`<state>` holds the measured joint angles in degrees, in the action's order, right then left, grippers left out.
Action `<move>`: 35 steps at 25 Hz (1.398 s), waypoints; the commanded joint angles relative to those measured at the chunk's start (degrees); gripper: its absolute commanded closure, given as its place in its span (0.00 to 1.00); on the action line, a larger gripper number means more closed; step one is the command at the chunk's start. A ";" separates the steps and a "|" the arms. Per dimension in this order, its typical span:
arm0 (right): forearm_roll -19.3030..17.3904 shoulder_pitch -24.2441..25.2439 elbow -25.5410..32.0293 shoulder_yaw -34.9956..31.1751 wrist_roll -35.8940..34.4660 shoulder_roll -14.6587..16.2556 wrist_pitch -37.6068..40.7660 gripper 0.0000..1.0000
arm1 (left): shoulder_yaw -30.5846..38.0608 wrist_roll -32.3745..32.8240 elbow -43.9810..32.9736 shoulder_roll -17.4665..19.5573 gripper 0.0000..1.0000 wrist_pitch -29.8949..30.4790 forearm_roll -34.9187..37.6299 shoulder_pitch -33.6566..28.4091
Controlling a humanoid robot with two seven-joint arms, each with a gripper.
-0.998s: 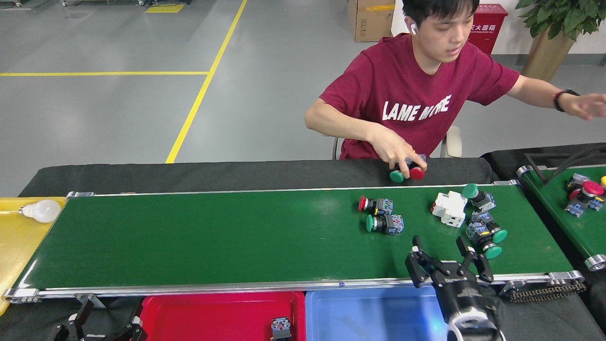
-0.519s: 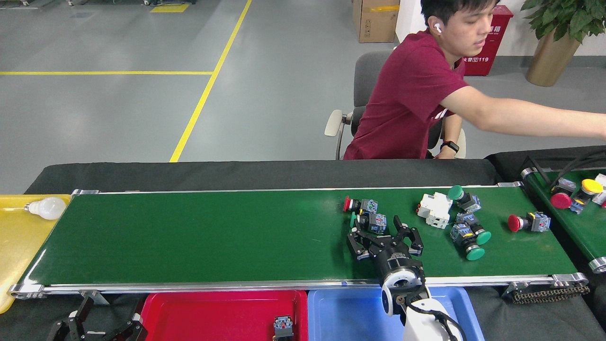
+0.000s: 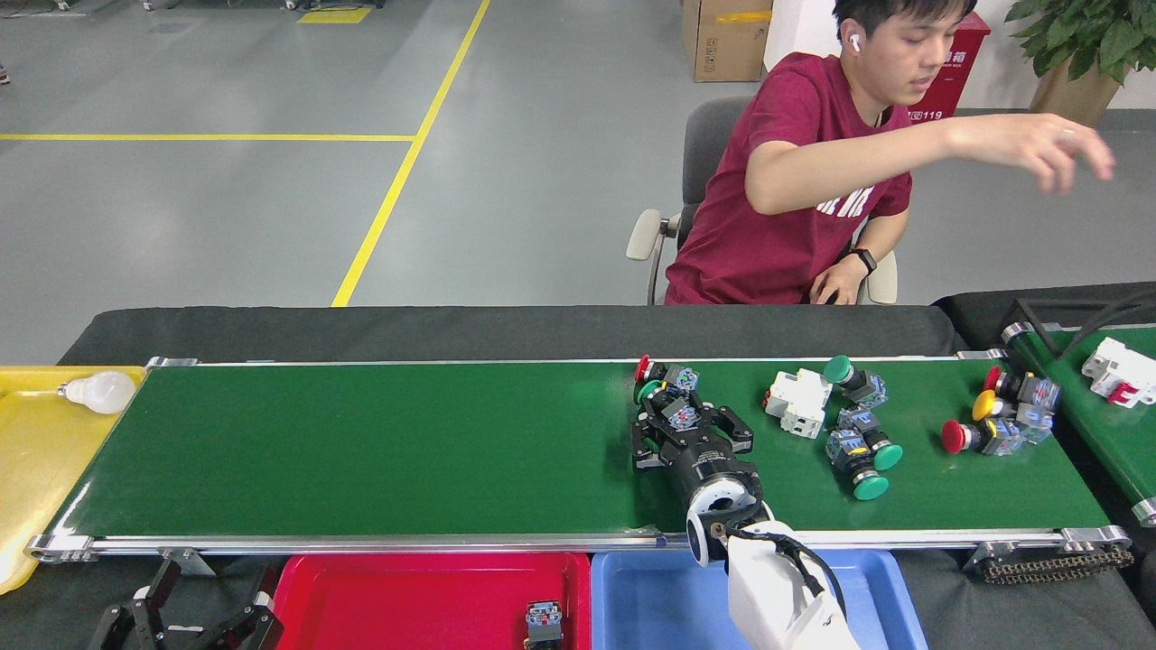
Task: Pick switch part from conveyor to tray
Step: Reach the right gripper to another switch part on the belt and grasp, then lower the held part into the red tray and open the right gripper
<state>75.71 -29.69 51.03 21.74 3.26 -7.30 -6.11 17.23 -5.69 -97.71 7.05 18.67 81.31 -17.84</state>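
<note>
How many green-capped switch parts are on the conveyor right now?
4 on the conveyor: one at the right gripper, one beside the white block, two below it. Others may be hidden.

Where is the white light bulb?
In the head view, the white glass light bulb lies at the far left, on the flat yellow plastic tray, just off the left end of the long dark-green conveyor belt.
</note>
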 commanded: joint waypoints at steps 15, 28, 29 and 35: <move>-5.84 15.89 37.83 -0.03 7.11 7.03 23.69 0.96 | 0.26 -0.20 -0.55 0.69 0.00 -0.12 -0.01 -0.26; 0.84 28.20 40.56 6.82 8.95 3.17 26.76 0.02 | 0.17 -0.20 -0.55 0.69 0.00 -0.12 -0.01 -0.18; 0.75 27.93 40.73 6.74 9.13 2.64 27.12 0.01 | 0.17 -0.20 -0.55 0.69 0.00 -0.12 -0.01 -0.18; 0.31 26.35 42.49 6.12 10.97 2.11 26.33 0.02 | 0.17 -0.11 -0.64 0.69 0.00 -0.12 -0.01 0.18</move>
<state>76.25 -2.47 92.42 28.26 13.71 -4.51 20.71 17.24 -5.66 -97.71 7.05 18.67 81.31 -18.12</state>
